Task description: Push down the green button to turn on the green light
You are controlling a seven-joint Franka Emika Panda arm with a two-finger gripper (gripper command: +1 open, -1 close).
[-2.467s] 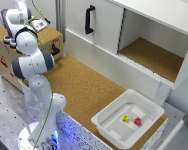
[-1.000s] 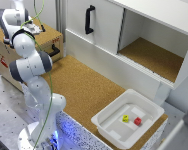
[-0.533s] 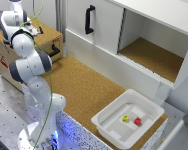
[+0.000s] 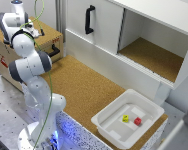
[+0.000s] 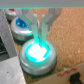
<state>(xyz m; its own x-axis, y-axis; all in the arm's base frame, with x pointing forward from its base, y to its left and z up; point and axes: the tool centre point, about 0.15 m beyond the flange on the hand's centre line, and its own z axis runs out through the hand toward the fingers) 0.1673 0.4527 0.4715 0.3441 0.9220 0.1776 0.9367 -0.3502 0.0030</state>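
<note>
In the wrist view the green button [image 5: 37, 51] is a round cap in a grey metal ring, and it glows bright green. My gripper [image 5: 41, 36] is right over it with its two fingers close together, tips touching the button's top near its edge. It holds nothing. In the exterior view my arm [image 4: 25, 47] reaches over the wooden box [image 4: 51, 39] at the exterior view's far left. The gripper and the button are hidden behind the arm there.
A blue button [image 5: 22, 27] stands next to the green one on the box. A white bin [image 4: 108, 114] holding a yellow block [image 4: 125, 118] and a red block [image 4: 137, 120] sits on the cork table. A white cabinet with a black handle [image 4: 88, 20] and an open compartment [image 4: 154, 56] stands behind.
My arm's upper links have shifted slightly over the wooden box. The bin and the cabinet have not moved.
</note>
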